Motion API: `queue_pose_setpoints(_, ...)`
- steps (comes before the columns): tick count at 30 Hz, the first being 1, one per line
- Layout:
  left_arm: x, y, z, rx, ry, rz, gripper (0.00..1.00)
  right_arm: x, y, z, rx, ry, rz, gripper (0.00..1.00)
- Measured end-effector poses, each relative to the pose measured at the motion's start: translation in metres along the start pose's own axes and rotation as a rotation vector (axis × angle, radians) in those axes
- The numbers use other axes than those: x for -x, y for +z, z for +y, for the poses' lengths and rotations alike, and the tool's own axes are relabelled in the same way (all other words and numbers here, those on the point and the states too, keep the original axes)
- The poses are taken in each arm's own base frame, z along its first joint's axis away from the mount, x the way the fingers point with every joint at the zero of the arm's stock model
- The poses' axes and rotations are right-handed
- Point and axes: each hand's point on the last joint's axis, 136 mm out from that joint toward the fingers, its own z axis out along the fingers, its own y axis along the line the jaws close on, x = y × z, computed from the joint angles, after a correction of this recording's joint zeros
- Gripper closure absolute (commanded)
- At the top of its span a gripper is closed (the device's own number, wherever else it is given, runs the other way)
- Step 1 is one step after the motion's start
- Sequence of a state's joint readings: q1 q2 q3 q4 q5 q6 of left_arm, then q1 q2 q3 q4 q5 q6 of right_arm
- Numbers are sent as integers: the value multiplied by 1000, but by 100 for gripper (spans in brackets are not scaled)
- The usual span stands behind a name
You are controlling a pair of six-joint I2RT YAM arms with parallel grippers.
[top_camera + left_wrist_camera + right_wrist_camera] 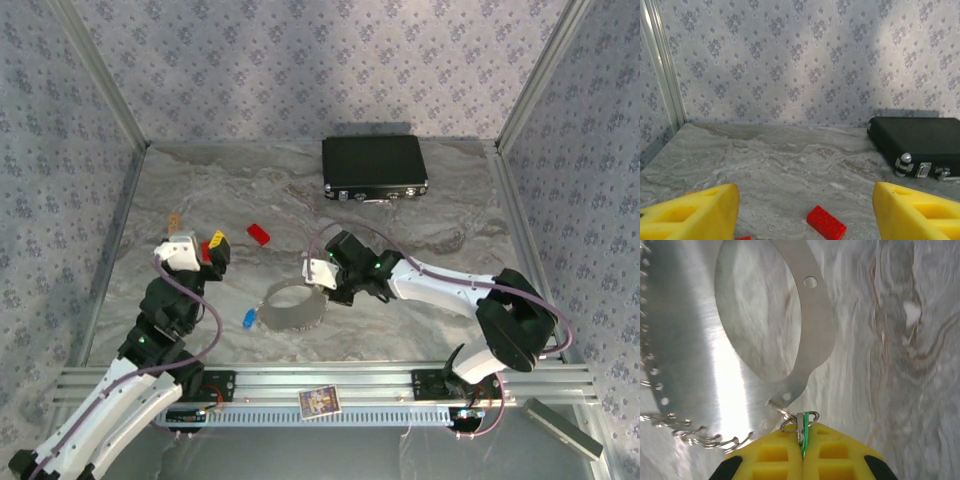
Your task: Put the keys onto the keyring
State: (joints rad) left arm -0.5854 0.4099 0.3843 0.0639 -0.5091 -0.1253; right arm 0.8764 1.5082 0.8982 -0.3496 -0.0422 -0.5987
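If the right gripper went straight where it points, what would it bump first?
Probably the keyring: its silvery band lies right ahead of the right gripper, which pinches the green key. Heights are hard to judge, so it might slide over it.

— What's the table [200, 180] like?
— Grey, marbled. A black case [375, 168] sits at the far edge, a red block [259, 234] left of centre, the keyring [292, 305] near the front, and a blue key [248, 320] just beside it.

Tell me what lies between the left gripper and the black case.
A small red block; otherwise bare, as the top view shows.
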Motion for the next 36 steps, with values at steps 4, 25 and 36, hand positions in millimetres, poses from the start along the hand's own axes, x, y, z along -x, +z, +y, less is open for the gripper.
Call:
queue_pose_setpoints(4,-18,6,4,20,21,39,29,-33,13,-3,-31,-32,158,100)
queue_pose_setpoints(25,-62,43,35,161,147,150,27,-103,-34,-66,-230,248,207,63)
queue_pose_setpoints(36,-107,75,81,273,215,292,24,-173,-83,-145,-667,697,-132,62)
